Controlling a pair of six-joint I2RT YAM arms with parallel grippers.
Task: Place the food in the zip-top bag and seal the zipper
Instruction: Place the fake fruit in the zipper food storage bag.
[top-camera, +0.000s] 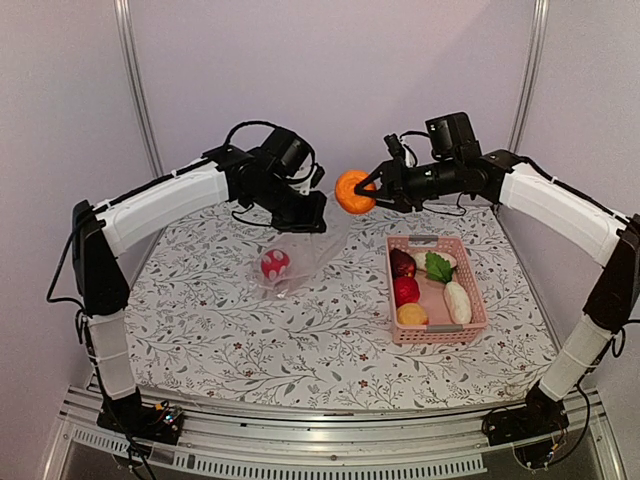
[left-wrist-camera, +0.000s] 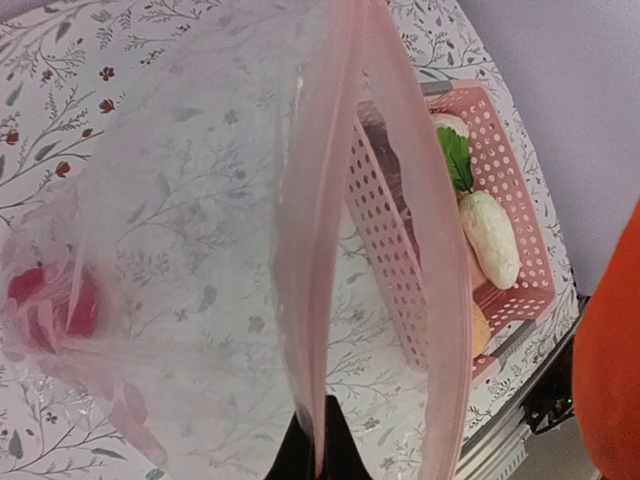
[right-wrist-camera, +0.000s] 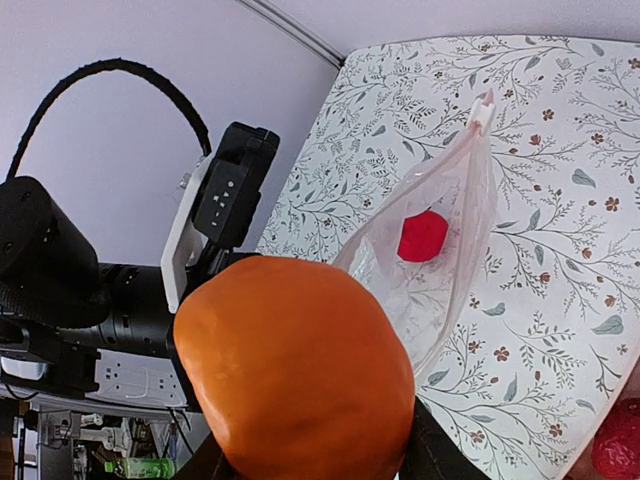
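We've one red fruit in the bag; right gripper grips an orange near it, left gripper pinches its mouth; zipper unsealed.

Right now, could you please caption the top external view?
Left gripper holds up clear plastic zip-top bag; right gripper holds round orange toy fruit beside it.

A lab test cell: plain lilac panels on metal posts close in behind the floral-clothed table, and an aluminium rail runs along the table's near edge.
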